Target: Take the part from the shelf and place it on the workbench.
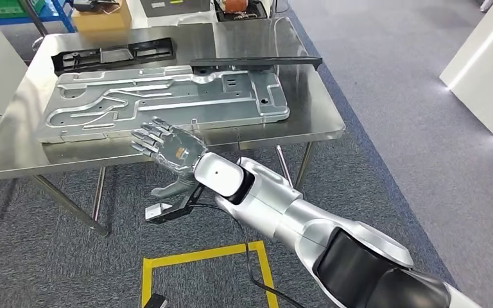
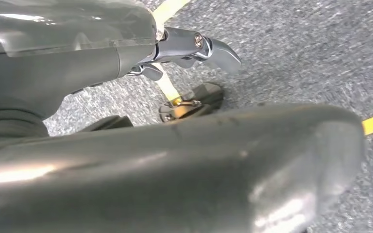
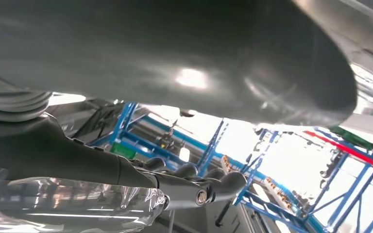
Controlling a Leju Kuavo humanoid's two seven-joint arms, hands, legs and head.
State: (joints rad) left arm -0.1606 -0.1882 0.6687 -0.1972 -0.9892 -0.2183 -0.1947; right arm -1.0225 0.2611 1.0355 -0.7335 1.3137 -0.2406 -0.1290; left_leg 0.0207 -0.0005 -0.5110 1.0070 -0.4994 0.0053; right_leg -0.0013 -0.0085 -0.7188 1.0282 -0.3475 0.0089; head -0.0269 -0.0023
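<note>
A large silver metal plate (image 1: 167, 102) with pressed channels lies flat on the steel workbench (image 1: 324, 119), taking up most of its middle. My right hand (image 1: 167, 151) hovers at the bench's front edge, just short of the plate's near side, fingers spread and holding nothing. In the right wrist view the right hand (image 3: 126, 170) shows its dark fingers stretched out with nothing between them and the thumb. In the left wrist view my left hand (image 2: 102, 63) hangs over the grey carpet, fingers apart and holding nothing.
A long black strip (image 1: 257, 63) and a black frame part (image 1: 112, 54) lie behind the plate. A cardboard box (image 1: 103, 16) stands at the back. Yellow floor tape (image 1: 205, 256) lies below the bench front, and a small cabled device (image 1: 167, 210) is mounted on my right wrist. A white unit (image 1: 488, 70) stands right.
</note>
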